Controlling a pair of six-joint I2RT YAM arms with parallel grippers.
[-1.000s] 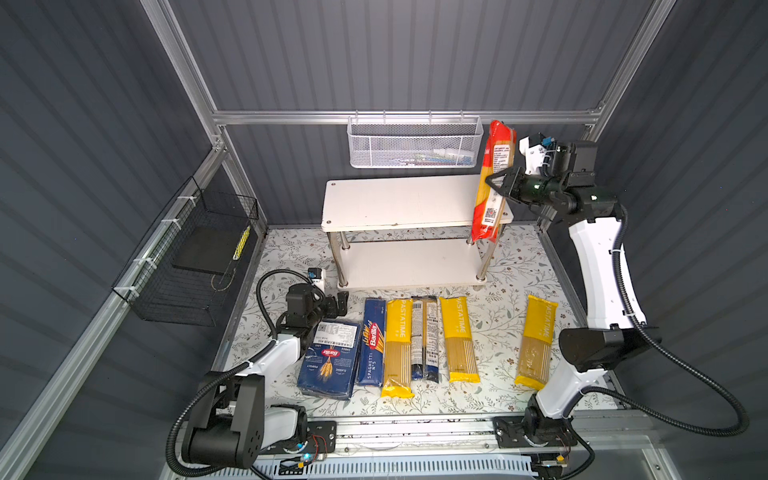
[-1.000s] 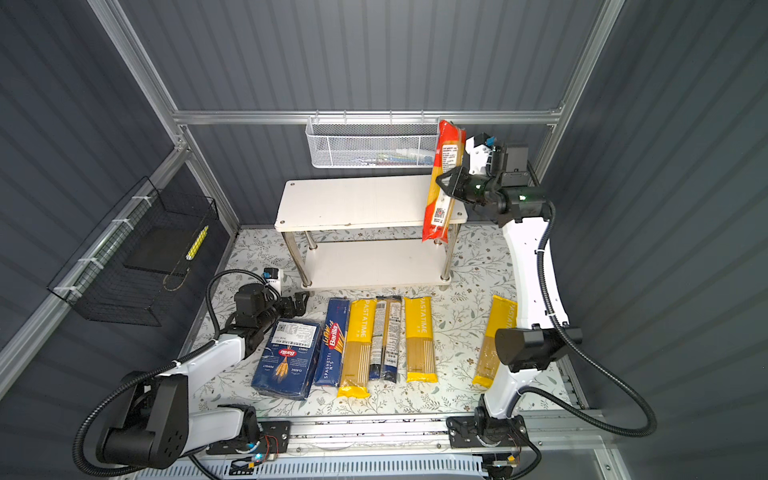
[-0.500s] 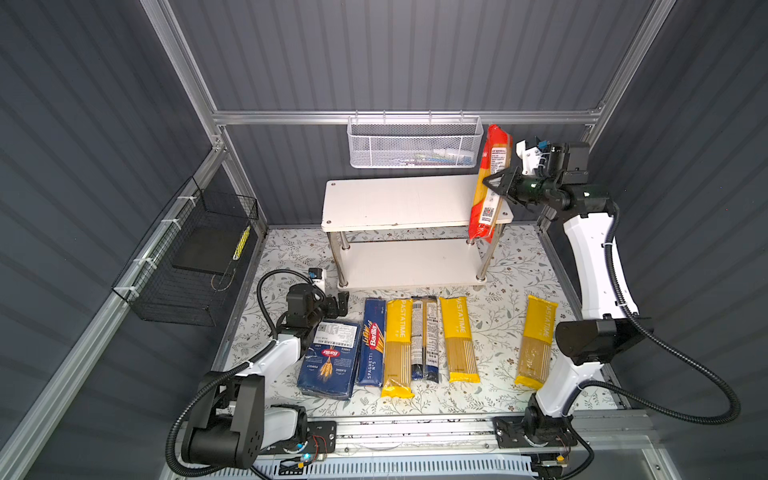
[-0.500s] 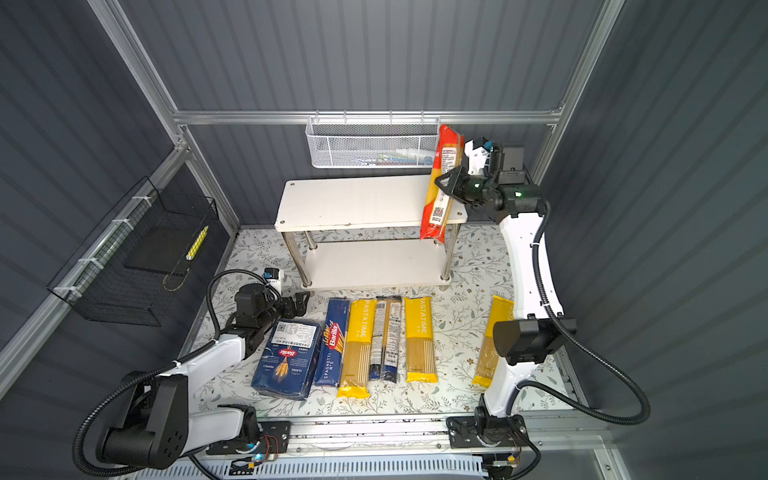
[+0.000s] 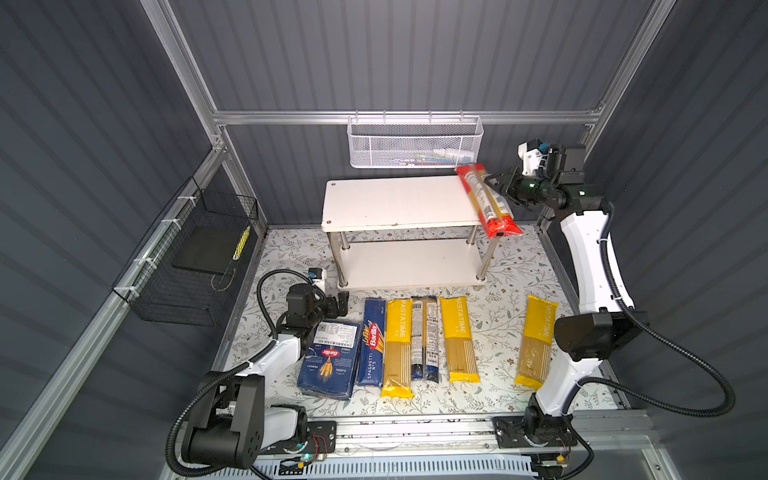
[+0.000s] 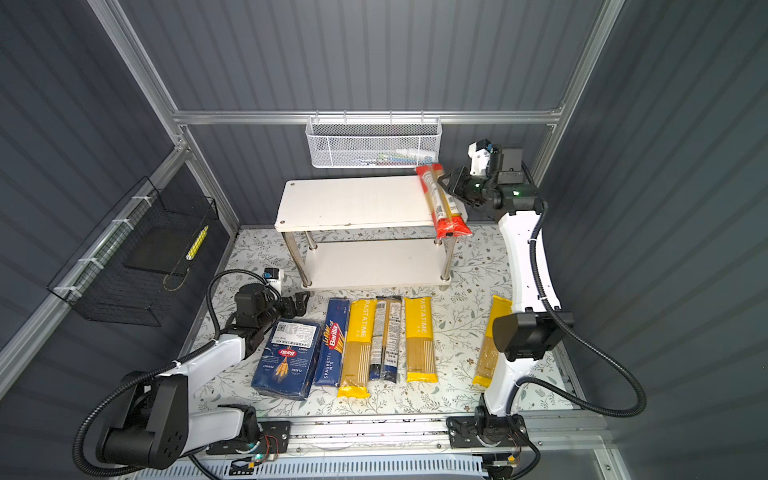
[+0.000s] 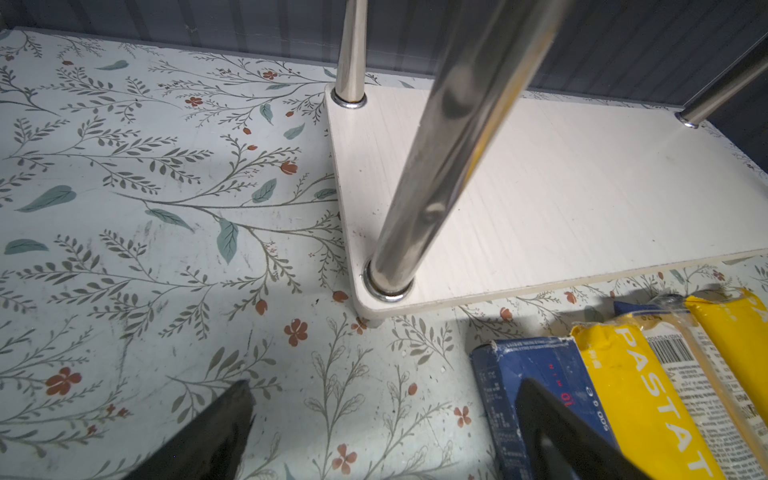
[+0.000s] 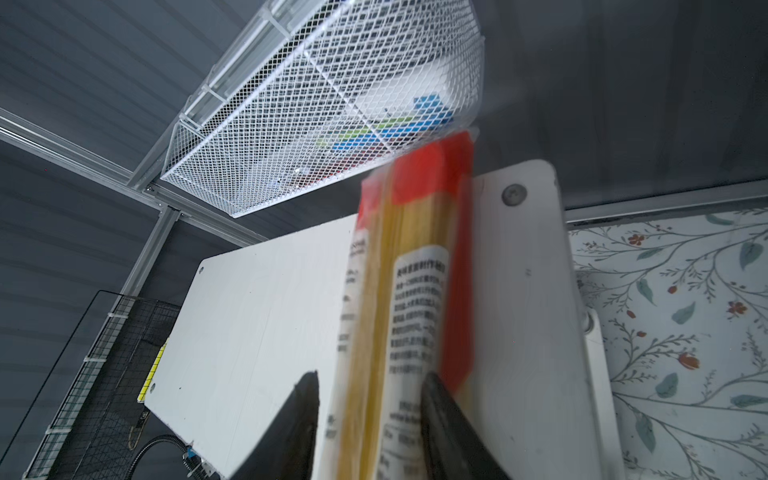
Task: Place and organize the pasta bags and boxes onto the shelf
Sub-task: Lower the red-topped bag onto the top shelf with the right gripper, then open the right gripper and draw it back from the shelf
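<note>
The red-ended bag [image 5: 484, 199] [image 6: 440, 201] lies aslant across the right end of the shelf's top board [image 5: 395, 203], its front end overhanging the edge. My right gripper [image 5: 496, 187] [image 8: 370, 376] is open around its middle, with a gap at one finger. On the floor in front lie the wide box [image 5: 330, 357], the narrow box [image 5: 372, 345], three yellow bags [image 5: 397, 345] [image 5: 459, 338] [image 5: 536, 340] and the navy-ended bag [image 5: 424, 336]. My left gripper [image 5: 338, 301] [image 7: 384, 395] rests open and empty beside the wide box.
A white mesh basket [image 5: 415, 143] hangs on the back wall just above the shelf. A black wire basket [image 5: 187, 257] hangs on the left wall. The shelf's chrome post [image 7: 436, 166] and lower board [image 7: 561, 199] stand close ahead of my left gripper.
The red-ended bag was held upright at the shelf's right end; it has now tipped down onto the top board as my right gripper's jaws parted. The left arm has not moved.
</note>
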